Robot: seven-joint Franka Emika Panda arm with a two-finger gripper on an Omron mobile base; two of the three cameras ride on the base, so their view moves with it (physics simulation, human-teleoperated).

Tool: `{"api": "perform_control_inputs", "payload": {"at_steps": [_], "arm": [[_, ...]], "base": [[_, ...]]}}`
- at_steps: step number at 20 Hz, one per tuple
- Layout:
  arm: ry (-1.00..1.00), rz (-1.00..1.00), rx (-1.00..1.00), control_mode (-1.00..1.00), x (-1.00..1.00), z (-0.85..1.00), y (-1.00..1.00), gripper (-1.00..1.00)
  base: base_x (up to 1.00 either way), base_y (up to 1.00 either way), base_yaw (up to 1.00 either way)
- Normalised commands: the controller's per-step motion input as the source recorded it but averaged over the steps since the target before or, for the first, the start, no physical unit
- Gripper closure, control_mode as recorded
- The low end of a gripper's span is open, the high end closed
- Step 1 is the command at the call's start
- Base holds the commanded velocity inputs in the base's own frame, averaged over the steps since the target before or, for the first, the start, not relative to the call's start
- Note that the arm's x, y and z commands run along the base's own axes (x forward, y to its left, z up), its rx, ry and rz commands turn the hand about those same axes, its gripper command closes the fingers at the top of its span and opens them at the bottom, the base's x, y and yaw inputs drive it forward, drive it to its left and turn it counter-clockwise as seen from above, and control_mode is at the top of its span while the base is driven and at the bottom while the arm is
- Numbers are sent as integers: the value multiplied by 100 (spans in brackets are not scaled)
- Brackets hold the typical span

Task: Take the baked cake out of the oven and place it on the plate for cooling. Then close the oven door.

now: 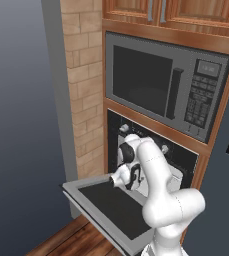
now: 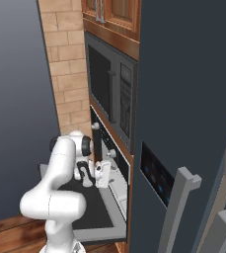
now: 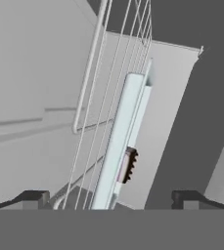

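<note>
The oven [image 1: 158, 140] is a black unit with a round silver knob, set in wood below the microwave. Its oven door [image 1: 111, 205] lies dropped open and flat, dark glass facing up, and appears again in the right base view as the oven door [image 2: 92, 212]. My gripper [image 1: 122, 178] hangs over the door at the oven's mouth, pointing inward. In the hand view the gripper [image 3: 111, 200] is open with nothing between its fingertips [image 3: 35, 199]. Ahead of them lie wire rack bars [image 3: 91, 73] and a pale flat tray [image 3: 121, 132] seen edge-on, carrying the small brown and pink cake [image 3: 128, 165]. The plate is out of view.
A grey microwave [image 1: 161, 85] with a keypad sits right above the oven, under wooden cabinets [image 1: 171, 15]. A brick column [image 1: 83, 90] stands to the left. A tall dark fridge front [image 2: 183, 99] with grey handles closes the right side. Wood floor [image 1: 61, 240] lies below the door.
</note>
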Motion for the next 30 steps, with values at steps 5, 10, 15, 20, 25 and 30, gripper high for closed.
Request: {"api": "perform_control_inputs", "payload": {"at_steps": [5,10,15,20,25,30], "arm": [[0,5,0,-100,55,-29,0,-100],[0,5,0,-100,47,-36,-2,-100],[4,4,0,-100,48,-44,-12,-100],[8,3,1,-100,49,-44,-9,-100],[12,4,3,-100,35,-40,-1,-100],[25,6,11,-100,9,-30,19,100]], "base": [[0,0,0],[0,0,0],[0,0,0],[0,0,0],[0,0,0],[0,0,0]]}}
